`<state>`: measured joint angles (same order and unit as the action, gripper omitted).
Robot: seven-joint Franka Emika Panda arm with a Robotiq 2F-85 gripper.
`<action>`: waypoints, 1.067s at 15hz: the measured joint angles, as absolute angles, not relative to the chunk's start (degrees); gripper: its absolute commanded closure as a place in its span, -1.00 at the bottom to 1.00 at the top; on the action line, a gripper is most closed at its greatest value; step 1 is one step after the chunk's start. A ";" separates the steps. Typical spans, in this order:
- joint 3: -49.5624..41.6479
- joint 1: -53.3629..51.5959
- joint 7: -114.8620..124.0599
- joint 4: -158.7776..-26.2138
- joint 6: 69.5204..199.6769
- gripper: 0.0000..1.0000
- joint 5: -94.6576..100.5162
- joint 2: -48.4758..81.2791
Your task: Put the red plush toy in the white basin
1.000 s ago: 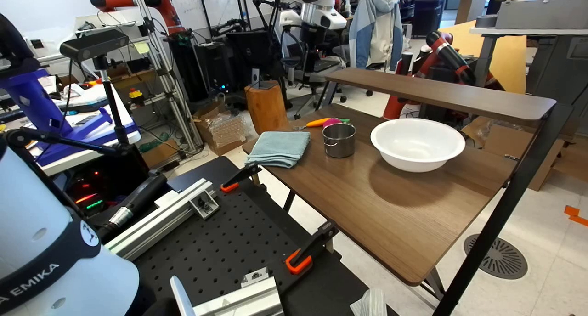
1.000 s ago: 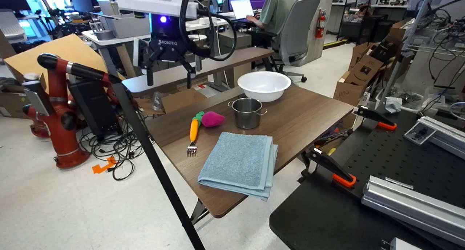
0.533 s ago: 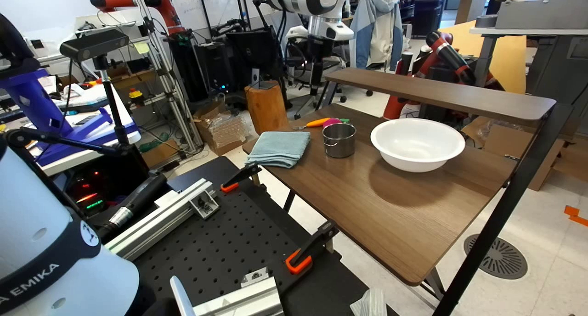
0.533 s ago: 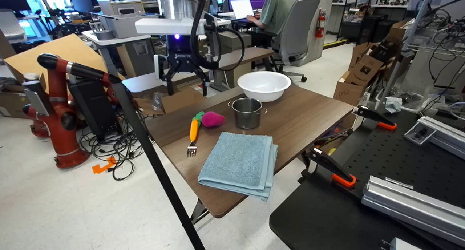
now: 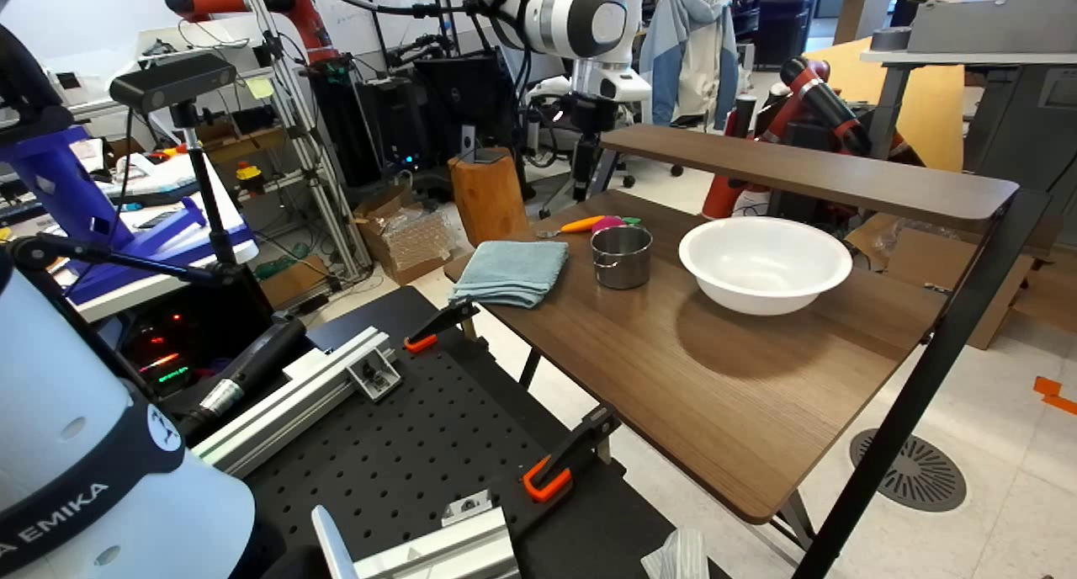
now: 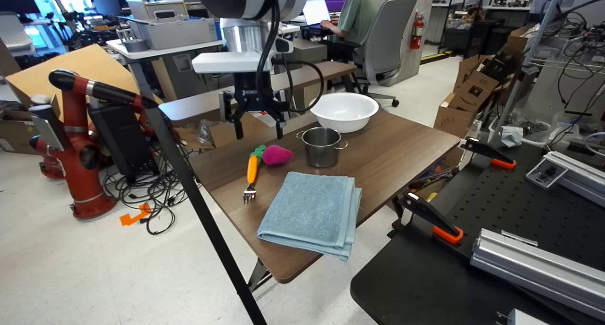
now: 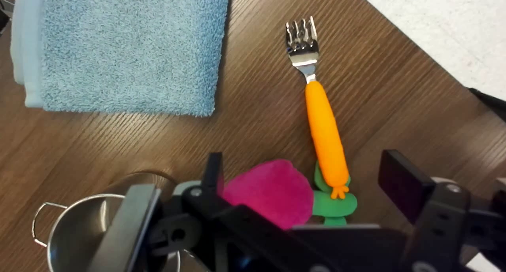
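Wrist view gives me the gripper (image 7: 306,173) spread wide, with the red toy (image 7: 272,189) showing between its fingers (image 7: 401,181). In an exterior view the gripper hangs above the table (image 6: 401,141) — toy's lying on that table just beside the metal pot (image 6: 321,150), with an orange-handled fork (image 7: 318,106) overlapping its green end. Both exterior views give me the white basin (image 6: 344,125) on the same table, near the pot — plus a folded blue towel (image 6: 309,209) by the edge.
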<state>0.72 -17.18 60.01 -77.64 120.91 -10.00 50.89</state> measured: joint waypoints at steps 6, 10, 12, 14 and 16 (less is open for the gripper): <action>-0.85 -17.10 64.92 -79.29 122.84 -1.00 -10.00 51.11; -0.98 -17.12 67.74 -80.68 123.00 -1.00 -9.98 51.43; -1.33 -17.08 68.82 -81.32 123.09 -1.00 -9.98 51.45; -1.73 -16.93 69.90 -81.71 123.15 -1.00 -9.98 51.53; -2.18 -16.83 70.79 -81.84 123.17 -1.00 -9.98 51.76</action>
<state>-2.18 -16.83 70.79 -81.84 123.17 -9.98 51.76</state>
